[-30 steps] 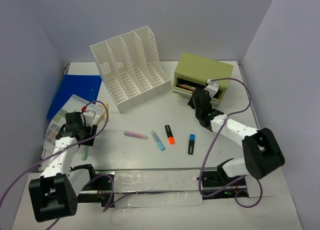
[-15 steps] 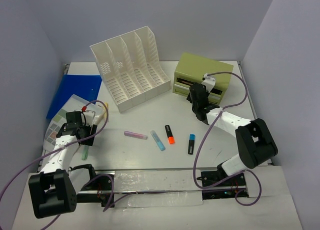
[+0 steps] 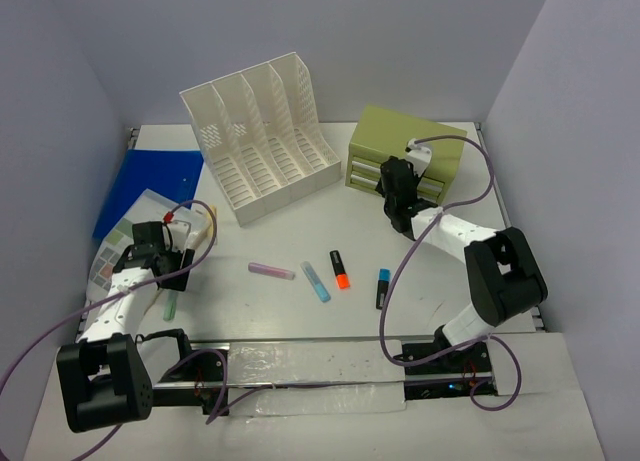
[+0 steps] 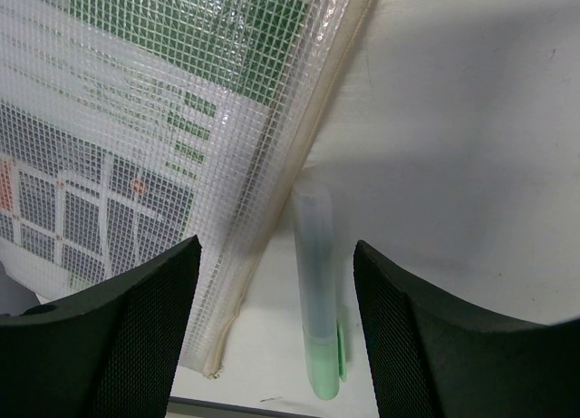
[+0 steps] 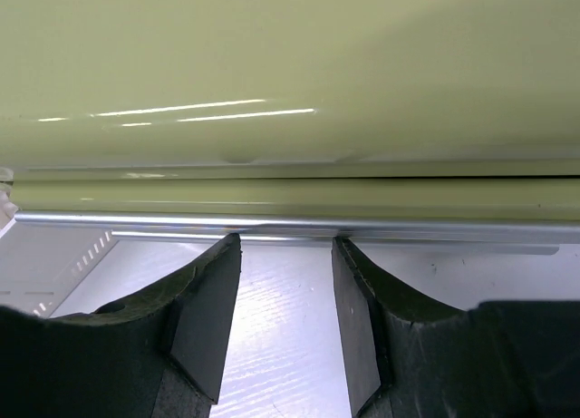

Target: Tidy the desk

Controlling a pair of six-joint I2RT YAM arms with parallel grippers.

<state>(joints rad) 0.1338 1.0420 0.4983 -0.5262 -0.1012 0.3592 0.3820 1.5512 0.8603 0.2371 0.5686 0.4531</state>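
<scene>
While the print on the sheet inside the mesh pouch (image 4: 136, 119) showed only as green blocks and small grids, too small to read, the left gripper (image 4: 274, 250) hung open over the pouch's cream edge, its fingers either side of a green marker (image 4: 315, 291) without touching it. The desk (image 3: 330, 216) filled the floor between grey walls, with a blue folder (image 3: 150, 181) far left, and a rack left of centre and a drawer box (image 3: 415, 141) right of centre at the back. The right gripper (image 5: 285, 246) stood open, tips close up to the box's front at a silver strip. A pink marker (image 3: 272, 271), a pale-blue marker (image 3: 316, 281), an orange marker (image 3: 341, 269) and a blue marker (image 3: 383, 289) lay apart mid-desk, with bare desk between them and the rack.
</scene>
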